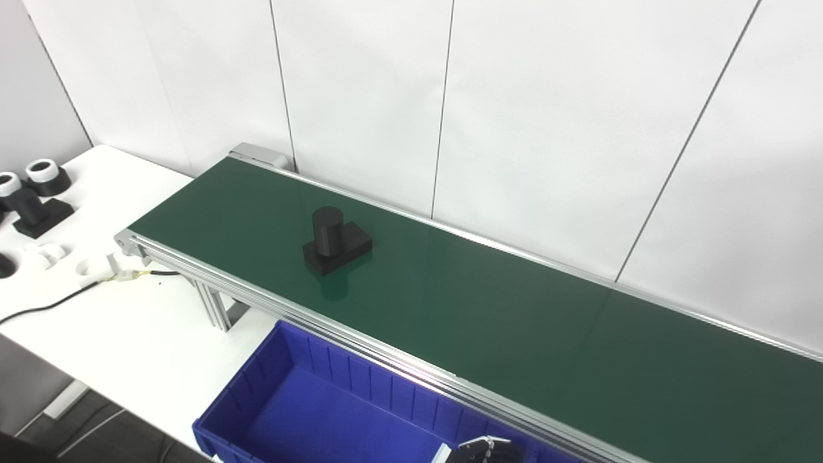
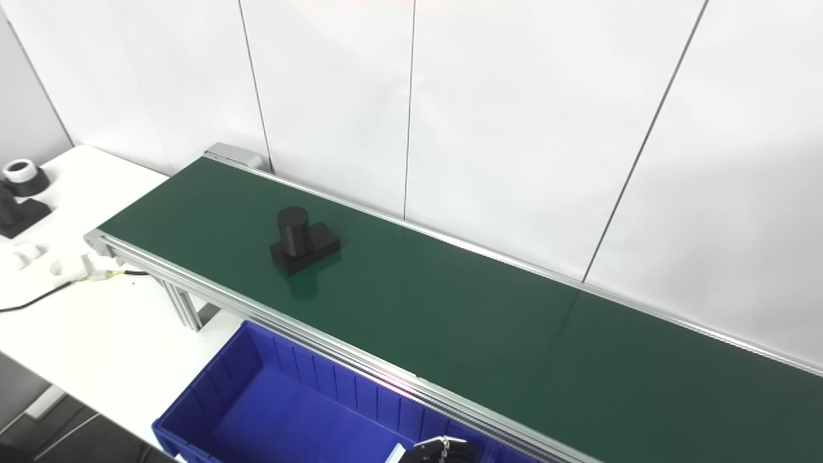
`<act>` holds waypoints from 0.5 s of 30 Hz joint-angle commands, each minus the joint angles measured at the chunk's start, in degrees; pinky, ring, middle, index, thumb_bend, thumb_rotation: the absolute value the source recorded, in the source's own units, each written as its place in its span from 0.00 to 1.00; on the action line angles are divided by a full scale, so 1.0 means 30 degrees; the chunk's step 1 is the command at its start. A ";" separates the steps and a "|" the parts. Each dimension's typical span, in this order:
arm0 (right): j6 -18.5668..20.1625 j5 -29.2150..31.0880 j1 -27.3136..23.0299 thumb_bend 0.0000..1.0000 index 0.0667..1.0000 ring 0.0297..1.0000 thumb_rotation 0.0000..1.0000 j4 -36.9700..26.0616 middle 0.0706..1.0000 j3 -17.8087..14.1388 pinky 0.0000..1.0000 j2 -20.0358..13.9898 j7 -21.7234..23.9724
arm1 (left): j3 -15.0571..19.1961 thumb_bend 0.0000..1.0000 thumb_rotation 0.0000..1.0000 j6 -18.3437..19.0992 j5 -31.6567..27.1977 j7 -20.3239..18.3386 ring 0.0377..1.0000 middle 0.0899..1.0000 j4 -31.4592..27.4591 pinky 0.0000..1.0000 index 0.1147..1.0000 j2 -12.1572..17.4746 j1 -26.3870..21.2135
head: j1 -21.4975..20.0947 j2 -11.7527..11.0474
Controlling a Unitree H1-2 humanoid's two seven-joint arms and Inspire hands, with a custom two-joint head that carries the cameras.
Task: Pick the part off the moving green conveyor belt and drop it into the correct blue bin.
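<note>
A black part (image 1: 335, 243) is seen upright on the green belt (image 1: 488, 308), well beyond the hand (image 1: 483, 450); only fingertips (image 2: 440, 445) are shown above the blue bin (image 1: 302, 399), so their spread cannot be told.

Things you can only see part of

One hand (image 1: 483, 449) pokes up at the bottom edge, so I cannot tell which hand it is or if it is open. The blue bin (image 1: 302, 360) and green belt (image 1: 578, 347) run off the picture. Black parts (image 1: 35, 206) at the left edge are cut off.
</note>
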 commanded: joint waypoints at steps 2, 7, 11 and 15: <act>-0.0686 -0.0108 -0.0164 0.55 0.80 0.75 0.11 -0.0376 0.78 0.0048 0.63 -0.0032 -0.0278 | -0.0040 0.72 0.00 -0.0620 0.0002 -0.0216 0.72 0.68 -0.0599 0.75 0.64 -0.0453 0.0216 | -0.0037 0.0063; -0.0687 -0.0189 -0.0215 0.55 0.80 0.74 0.10 -0.0344 0.78 0.0080 0.62 -0.0044 -0.0415 | 0.0233 0.71 0.00 -0.0620 -0.0279 -0.0646 0.72 0.68 -0.0662 0.75 0.64 -0.0579 0.0243 | -0.0634 0.0140; -0.0686 -0.0529 -0.0182 0.56 0.80 0.73 0.09 -0.0444 0.78 0.0307 0.62 -0.0057 -0.0803 | 0.0424 0.69 0.00 -0.0620 -0.0231 -0.0812 0.73 0.69 -0.0767 0.76 0.65 -0.0617 0.0314 | -0.1191 0.0180; -0.0686 -0.0570 -0.0115 0.57 0.79 0.73 0.05 -0.0604 0.77 0.0457 0.61 -0.0022 -0.1093 | 0.0555 0.68 0.00 -0.0620 -0.0257 -0.1081 0.73 0.69 -0.0977 0.76 0.65 -0.0556 0.0401 | -0.1559 0.0264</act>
